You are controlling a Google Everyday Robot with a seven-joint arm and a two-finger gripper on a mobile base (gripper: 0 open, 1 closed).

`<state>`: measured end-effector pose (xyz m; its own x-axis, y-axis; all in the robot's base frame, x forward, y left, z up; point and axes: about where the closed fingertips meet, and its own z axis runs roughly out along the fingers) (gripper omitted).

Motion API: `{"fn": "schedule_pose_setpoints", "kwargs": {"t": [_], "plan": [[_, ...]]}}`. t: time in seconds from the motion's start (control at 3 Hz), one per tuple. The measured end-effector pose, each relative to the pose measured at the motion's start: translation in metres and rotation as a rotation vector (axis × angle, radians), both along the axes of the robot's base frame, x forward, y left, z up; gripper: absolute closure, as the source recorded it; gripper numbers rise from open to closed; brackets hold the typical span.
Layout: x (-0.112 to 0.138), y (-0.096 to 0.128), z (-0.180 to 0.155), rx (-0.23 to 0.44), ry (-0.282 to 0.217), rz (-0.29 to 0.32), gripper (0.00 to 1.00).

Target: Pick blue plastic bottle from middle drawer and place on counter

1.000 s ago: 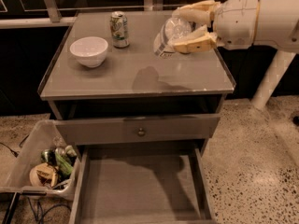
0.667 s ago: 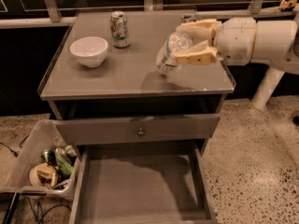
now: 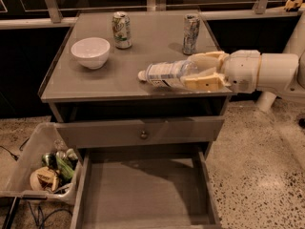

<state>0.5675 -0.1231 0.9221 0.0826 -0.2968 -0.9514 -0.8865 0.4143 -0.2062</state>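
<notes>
The blue plastic bottle (image 3: 164, 74) is held on its side just above the counter (image 3: 95, 87), near the front right, white cap pointing left. My gripper (image 3: 196, 71) reaches in from the right, its cream fingers (image 3: 205, 82) closed around the bottle's base end. The middle drawer (image 3: 143, 194) stands pulled open below, its grey floor bare.
A white bowl (image 3: 90, 52) sits at the counter's left. Two metal cans stand at the back: one (image 3: 121, 29) left of centre, one (image 3: 191, 34) right. The upper drawer front (image 3: 140, 132) with a knob is closed. A bin of rubbish (image 3: 45, 168) stands on the floor at left.
My gripper has come down and toward the counter's front with the bottle, which went from tilted in the air to level just above the counter. The right can, hidden before, now shows.
</notes>
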Motion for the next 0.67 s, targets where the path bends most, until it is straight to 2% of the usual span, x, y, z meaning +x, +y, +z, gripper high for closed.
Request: {"fn": "schedule_pose_setpoints", "kwargs": {"t": [0.33, 0.67], "plan": [[0.002, -0.002, -0.013, -0.044, 0.049, -0.029, 1.00], [0.023, 0.000, -0.004, -0.153, 0.038, -0.050, 1.00]]}}
